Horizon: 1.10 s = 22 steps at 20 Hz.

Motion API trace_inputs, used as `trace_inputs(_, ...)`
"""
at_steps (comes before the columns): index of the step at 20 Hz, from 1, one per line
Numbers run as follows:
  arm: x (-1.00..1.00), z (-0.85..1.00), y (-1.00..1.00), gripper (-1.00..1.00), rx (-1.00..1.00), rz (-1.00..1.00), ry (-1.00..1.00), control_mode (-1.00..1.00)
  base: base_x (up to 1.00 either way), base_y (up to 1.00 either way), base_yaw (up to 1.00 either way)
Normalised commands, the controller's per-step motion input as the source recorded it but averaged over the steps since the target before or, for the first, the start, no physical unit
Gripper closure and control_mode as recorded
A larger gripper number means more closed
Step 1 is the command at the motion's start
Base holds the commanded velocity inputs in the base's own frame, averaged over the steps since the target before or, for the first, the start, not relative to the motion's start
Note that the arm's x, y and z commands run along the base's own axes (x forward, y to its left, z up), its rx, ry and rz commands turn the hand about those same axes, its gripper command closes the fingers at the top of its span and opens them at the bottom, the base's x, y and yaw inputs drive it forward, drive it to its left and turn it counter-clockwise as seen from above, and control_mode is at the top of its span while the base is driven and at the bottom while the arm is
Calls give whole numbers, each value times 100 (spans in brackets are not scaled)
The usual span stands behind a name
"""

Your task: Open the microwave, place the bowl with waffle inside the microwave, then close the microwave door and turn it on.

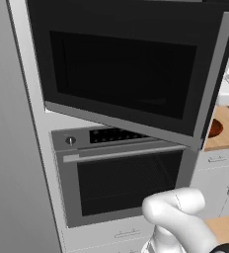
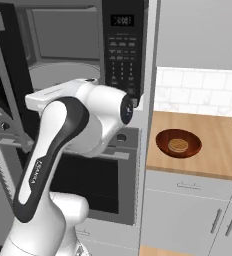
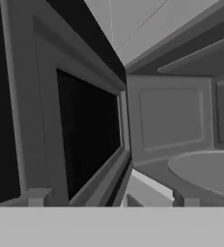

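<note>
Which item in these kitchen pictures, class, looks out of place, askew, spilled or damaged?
Nothing stands out. The microwave door is swung partly open on purpose, showing the grey cavity and its turntable. The bowl sits upright on the wooden counter with the waffle lying flat inside it; nothing is spilled.

Arm (image 2: pixel 63 150): glossy white rounded shells w/ dark grey-black band along one link, grey lettering printed on the band. Round dark joint cap w/ small blue spot. Fingertips (image 3: pixel 35 198) small, grey, blocky.
</note>
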Motion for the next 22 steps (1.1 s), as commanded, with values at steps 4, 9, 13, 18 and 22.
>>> trace_inputs(4,-28,0,33,-100,0,19,7,-100,0,0,0)
trace_inputs(9,-38,0,53,-100,0,21,7,-100,0,0,0)
trace_inputs(13,-40,0,75,-100,0,16,8,-100,0,0,0)
trace_inputs(18,-42,0,95,-100,-1,5,3,-100,0,0,0)
trace_inputs(22,-24,0,98,-100,-2,0,0,-100,0,0,0)
